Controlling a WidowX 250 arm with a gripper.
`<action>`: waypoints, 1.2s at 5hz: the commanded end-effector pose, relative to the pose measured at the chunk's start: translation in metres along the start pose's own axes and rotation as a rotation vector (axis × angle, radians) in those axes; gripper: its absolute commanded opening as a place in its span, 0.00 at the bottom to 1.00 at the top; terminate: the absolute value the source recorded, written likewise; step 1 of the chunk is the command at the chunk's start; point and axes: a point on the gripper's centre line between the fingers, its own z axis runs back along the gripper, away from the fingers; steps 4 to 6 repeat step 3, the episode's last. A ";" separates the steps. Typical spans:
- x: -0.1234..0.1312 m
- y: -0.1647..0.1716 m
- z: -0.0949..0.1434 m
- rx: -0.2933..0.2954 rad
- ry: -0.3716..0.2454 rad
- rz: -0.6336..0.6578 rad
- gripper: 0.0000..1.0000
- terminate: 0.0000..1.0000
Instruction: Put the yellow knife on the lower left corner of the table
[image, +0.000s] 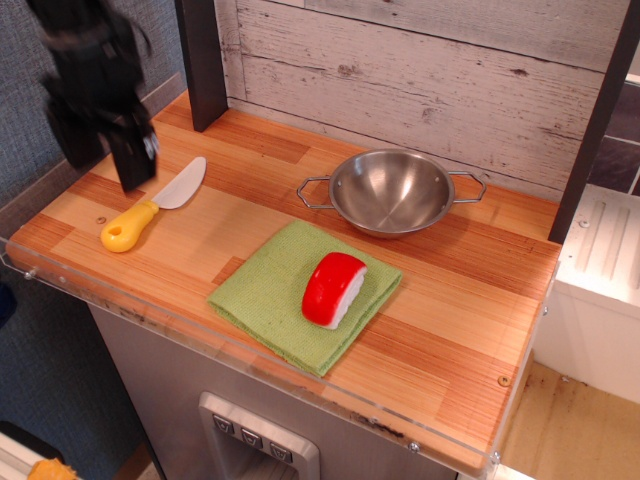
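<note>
The yellow knife (150, 207) lies flat on the table (470, 330) near its near-left corner. The yellow handle, with a hole at its end, points toward the near-left edge; the white blade points toward the far right. The knife is free of contact with any other object.

The gripper (112, 160) is positioned above the far-left part of the table, just left of the knife and clear of it. The gripper is motion-blurred. Two dark fingers appear spread with nothing between them, but the blur prevents a definite reading of the jaw state.

A green cloth (290, 292) lies near the centre of the near edge. A red and white toy sushi piece (333, 289) rests on the cloth, toward its right side. A steel two-handled bowl (392, 192) stands farther back, right of centre, apart from the cloth.

A grey panel (255, 440) with small square buttons is mounted on the base below the near edge. No brand, label or legible writing is visible.
</note>
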 end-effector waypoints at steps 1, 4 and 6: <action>0.001 -0.007 0.051 -0.012 -0.039 0.081 1.00 0.00; 0.001 -0.007 0.051 -0.012 -0.039 0.081 1.00 1.00; 0.001 -0.007 0.051 -0.012 -0.039 0.081 1.00 1.00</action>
